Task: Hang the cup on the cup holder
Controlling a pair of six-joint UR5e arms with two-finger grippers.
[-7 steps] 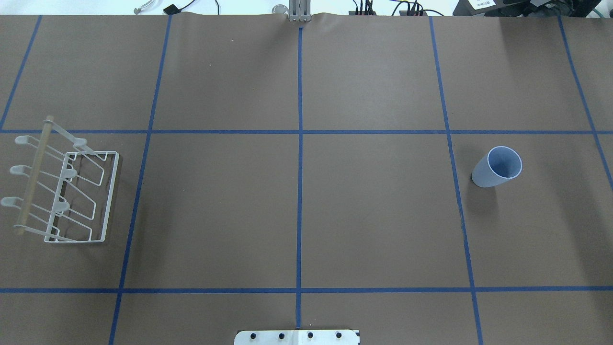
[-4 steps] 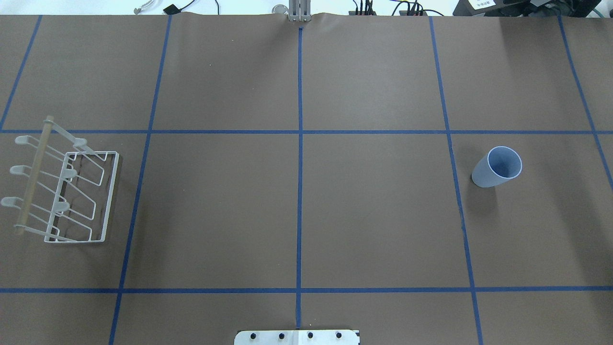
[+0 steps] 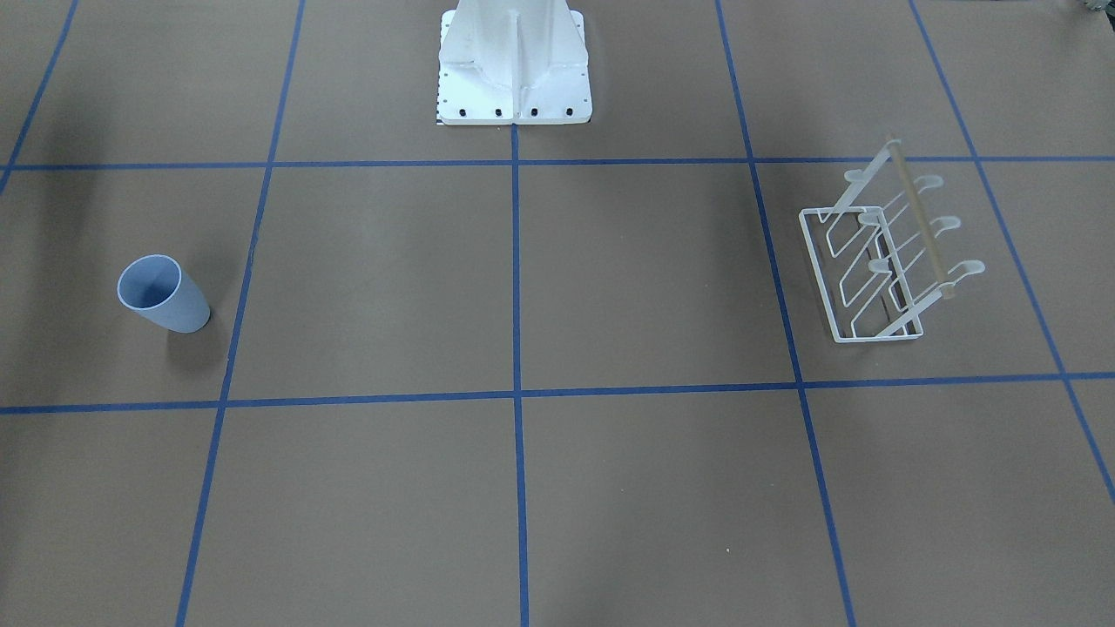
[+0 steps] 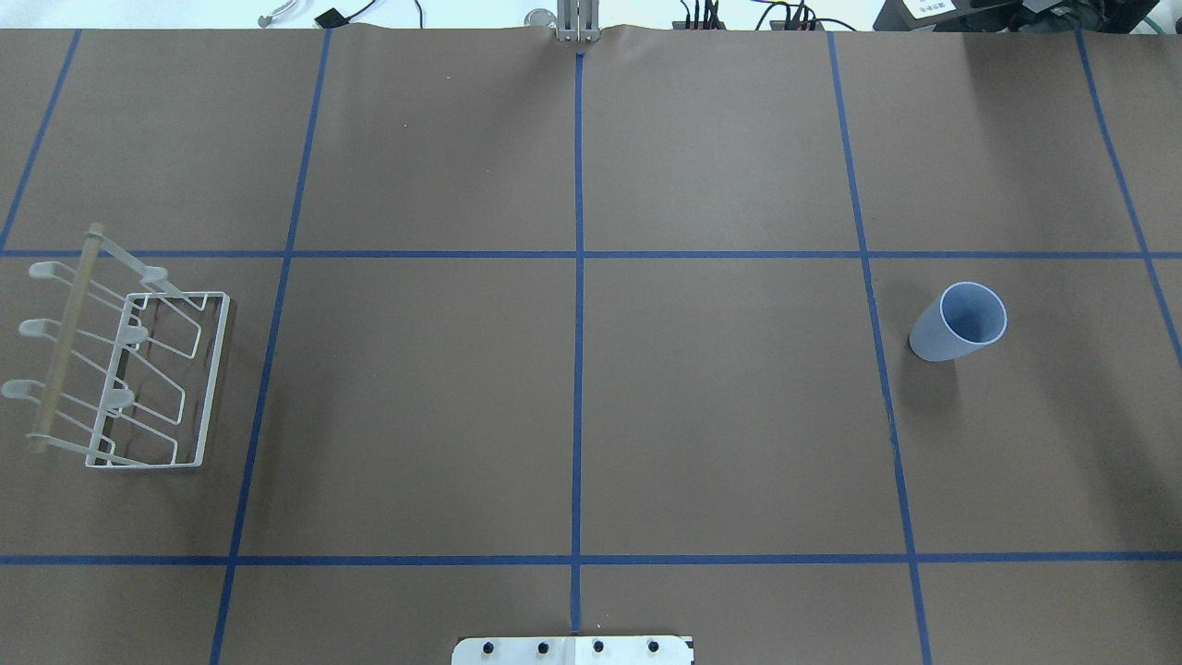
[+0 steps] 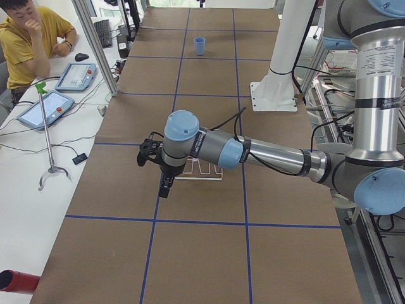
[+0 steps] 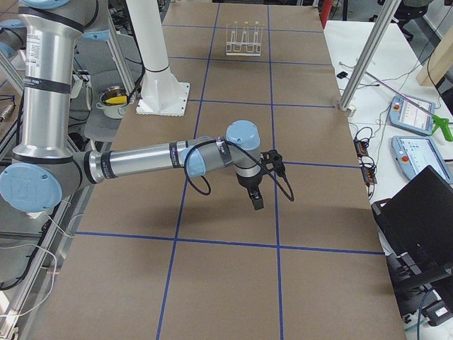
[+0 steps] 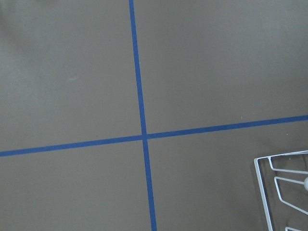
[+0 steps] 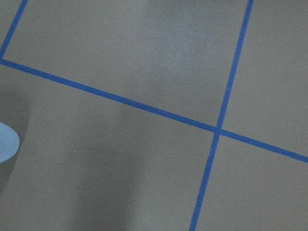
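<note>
The light blue cup (image 4: pixel 958 322) stands upright on the brown table at the right; it also shows in the front view (image 3: pixel 163 293) and far off in the left side view (image 5: pixel 199 45). An edge of the cup (image 8: pixel 6 143) shows in the right wrist view. The white wire cup holder (image 4: pixel 125 374) with its wooden bar stands at the far left, empty, and shows in the front view (image 3: pixel 884 261). My left gripper (image 5: pixel 166 185) hangs over the table by the holder. My right gripper (image 6: pixel 256 200) hangs over the table. Both are open.
The white robot base plate (image 4: pixel 572 649) sits at the table's near edge. Blue tape lines grid the table. An operator (image 5: pixel 31 38) sits by tablets on the side bench. A monitor stands on the bench at the other end.
</note>
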